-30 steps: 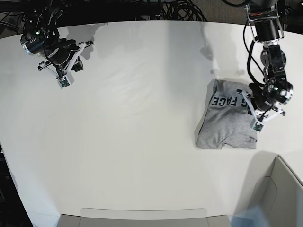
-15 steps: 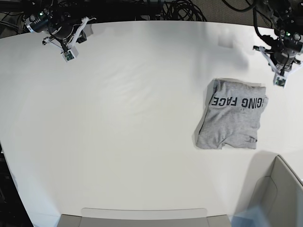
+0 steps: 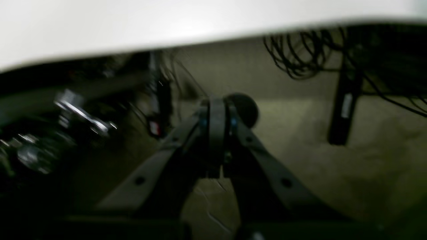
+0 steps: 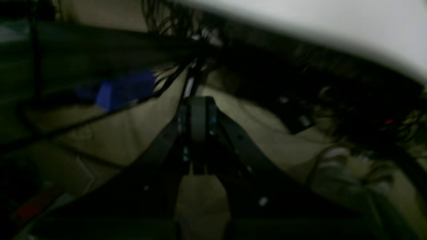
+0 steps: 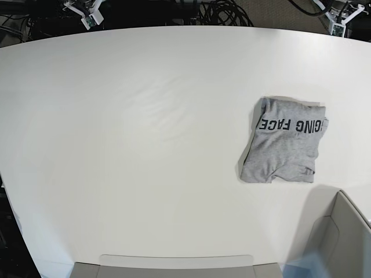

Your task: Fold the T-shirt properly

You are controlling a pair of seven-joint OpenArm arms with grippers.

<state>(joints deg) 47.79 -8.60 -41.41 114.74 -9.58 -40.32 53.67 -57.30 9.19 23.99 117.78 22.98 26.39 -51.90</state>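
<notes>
The grey T-shirt [image 5: 284,142] lies folded into a compact rectangle on the right part of the white table [image 5: 145,145], black lettering "GING FACE" facing up along its far edge. Nothing touches it. My left gripper [image 3: 217,140] is shut and empty, hanging beyond the table's far edge over the floor; in the base view it shows only at the top right corner [image 5: 338,17]. My right gripper [image 4: 198,133] is also shut and empty, off the far edge, seen at the top left [image 5: 90,14].
A grey bin [image 5: 339,243] stands at the near right corner and a flat grey tray edge [image 5: 174,265] along the front. Black cables [image 5: 223,11] lie behind the table's far edge.
Both arms have pulled back from over the table to beyond its far edge. The left gripper left the shirt's right side; the shirt has stayed put.
</notes>
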